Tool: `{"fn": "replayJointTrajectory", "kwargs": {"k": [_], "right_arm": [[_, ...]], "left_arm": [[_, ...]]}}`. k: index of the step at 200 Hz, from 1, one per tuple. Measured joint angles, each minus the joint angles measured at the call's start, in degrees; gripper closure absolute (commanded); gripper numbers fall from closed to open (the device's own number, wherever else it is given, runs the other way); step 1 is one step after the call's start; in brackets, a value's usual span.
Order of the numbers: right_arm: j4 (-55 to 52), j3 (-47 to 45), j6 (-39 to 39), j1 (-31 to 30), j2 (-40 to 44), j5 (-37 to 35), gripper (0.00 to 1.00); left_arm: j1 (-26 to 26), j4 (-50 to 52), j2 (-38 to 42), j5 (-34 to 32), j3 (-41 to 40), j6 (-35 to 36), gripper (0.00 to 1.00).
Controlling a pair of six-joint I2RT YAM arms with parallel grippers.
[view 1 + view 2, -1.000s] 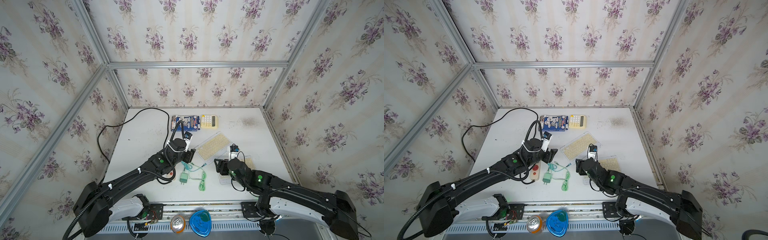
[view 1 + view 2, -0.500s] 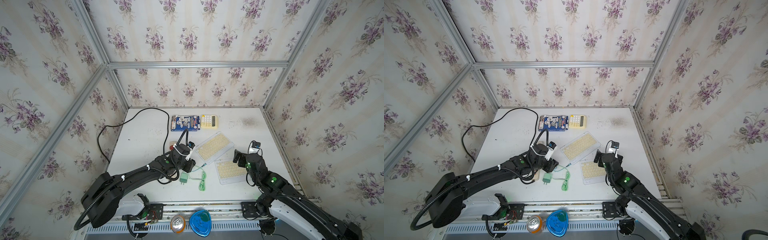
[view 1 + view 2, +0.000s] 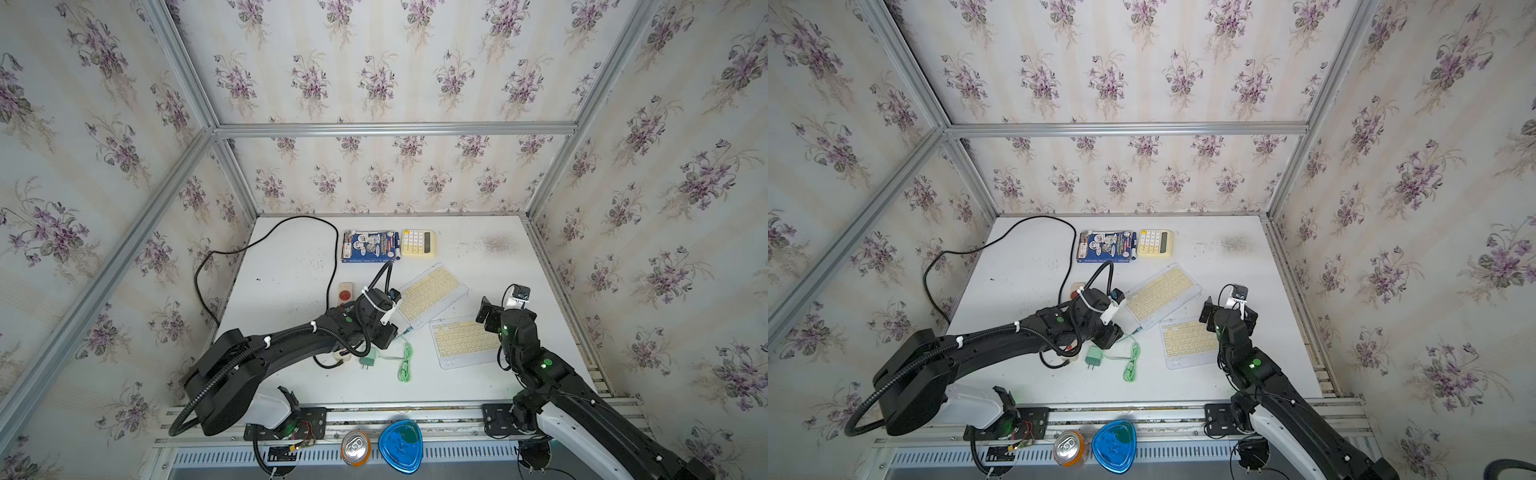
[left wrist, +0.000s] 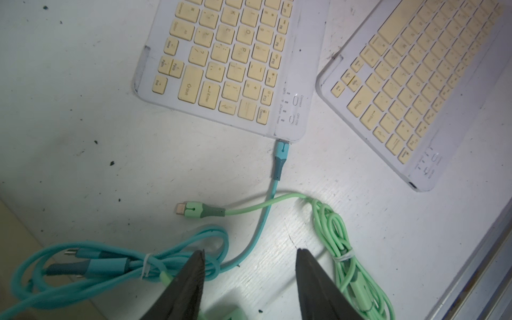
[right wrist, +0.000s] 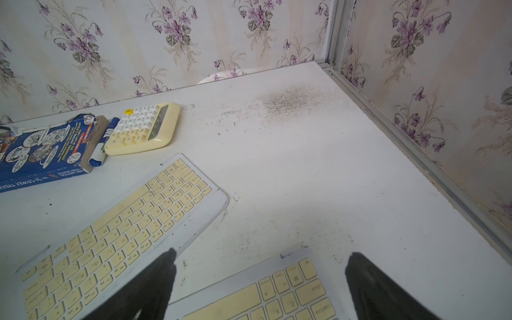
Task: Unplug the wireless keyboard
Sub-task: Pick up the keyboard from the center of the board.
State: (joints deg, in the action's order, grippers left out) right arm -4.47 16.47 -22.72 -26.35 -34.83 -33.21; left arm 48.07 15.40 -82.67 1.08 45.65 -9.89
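I am counting two pale keyboards with yellow keys on the bench. The plugged keyboard is lying aslant near the middle, and the second keyboard is lying just beside it, nearer my right arm. Two cables are lying in front of them. The teal cable is sitting with its plug in the plugged keyboard's corner edge, and the light green cable is crossing it, its own end lying loose on the bench. I am hovering my left claw above these cables, fingers spread and nothing between them (the teal cable is running under one fingertip; whether it is touching I cannot tell). I am hanging my right claw spread wide over a corner of the second keyboard, gripping nothing. At the back one book, one marker and one calculator are lying in a row. One power strip and one green charger are lying by my left arm. On the front rail one can is standing, and I cannot tell what is in it.
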Motion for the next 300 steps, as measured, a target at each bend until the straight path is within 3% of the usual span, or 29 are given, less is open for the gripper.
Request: {"fn": "replayJointTrajectory", "kwargs": {"k": [115, 183, 230, 300], "right_arm": [[1.79, 0.72, -0.48, 0.00, -6.19, 0.22, 0.01], [2.80, 0.72, -0.46, 0.00, -7.72, 0.20, 0.01], [2.82, 0.72, -0.46, 0.00, -7.48, 0.20, 0.01], [2.82, 0.72, -0.46, 0.00, -6.84, 0.31, 0.01]], "left_arm": [[3.61, 3.52, -17.00, -0.02, 13.25, 1.07, 0.44], [3.50, 6.91, -21.66, -4.07, 18.82, 1.49, 0.54], [3.96, 8.55, -21.86, -3.54, 18.67, 1.90, 0.51], [4.09, 8.96, -23.32, -1.62, 18.64, 2.95, 0.60]]}}
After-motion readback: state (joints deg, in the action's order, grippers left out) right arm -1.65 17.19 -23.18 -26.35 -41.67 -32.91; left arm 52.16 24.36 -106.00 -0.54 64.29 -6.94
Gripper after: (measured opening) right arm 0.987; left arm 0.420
